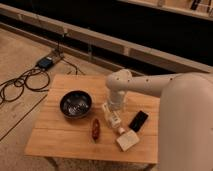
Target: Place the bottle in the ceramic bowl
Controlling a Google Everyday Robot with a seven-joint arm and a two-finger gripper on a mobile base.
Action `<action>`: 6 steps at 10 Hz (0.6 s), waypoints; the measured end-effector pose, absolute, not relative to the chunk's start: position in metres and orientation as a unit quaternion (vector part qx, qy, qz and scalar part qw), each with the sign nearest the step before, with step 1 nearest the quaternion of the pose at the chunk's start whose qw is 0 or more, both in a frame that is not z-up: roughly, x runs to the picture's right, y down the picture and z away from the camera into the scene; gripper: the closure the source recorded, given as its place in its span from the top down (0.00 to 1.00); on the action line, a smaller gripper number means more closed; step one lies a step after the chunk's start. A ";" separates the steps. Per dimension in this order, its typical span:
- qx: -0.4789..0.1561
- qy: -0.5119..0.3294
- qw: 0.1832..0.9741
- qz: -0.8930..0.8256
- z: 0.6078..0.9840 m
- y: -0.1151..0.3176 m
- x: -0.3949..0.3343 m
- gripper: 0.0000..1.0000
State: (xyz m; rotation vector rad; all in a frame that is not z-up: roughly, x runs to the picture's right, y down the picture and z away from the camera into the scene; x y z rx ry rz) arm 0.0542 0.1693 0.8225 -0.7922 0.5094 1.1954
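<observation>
Bottle (113, 120) lies at 4 o'clock of the ceramic bowl (75, 93), gripper (110, 111) low over it, grip state cannot be told; an off-centre pinch could roll it toward the brown object (95, 129)

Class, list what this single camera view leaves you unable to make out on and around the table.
1. Camera view, gripper: it is low over the bottle, right of the ceramic bowl. The arm and blur hide whether they touch.
2. Camera view, the bottle's label: too small to read.
3. Camera view, table: its legs are cut off by the bottom edge.
</observation>
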 end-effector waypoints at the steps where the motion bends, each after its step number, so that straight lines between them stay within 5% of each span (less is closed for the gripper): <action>1: -0.361 0.231 0.724 0.541 0.826 0.171 0.053 0.65; 6: -0.371 0.237 0.724 0.531 0.842 0.180 0.049 0.59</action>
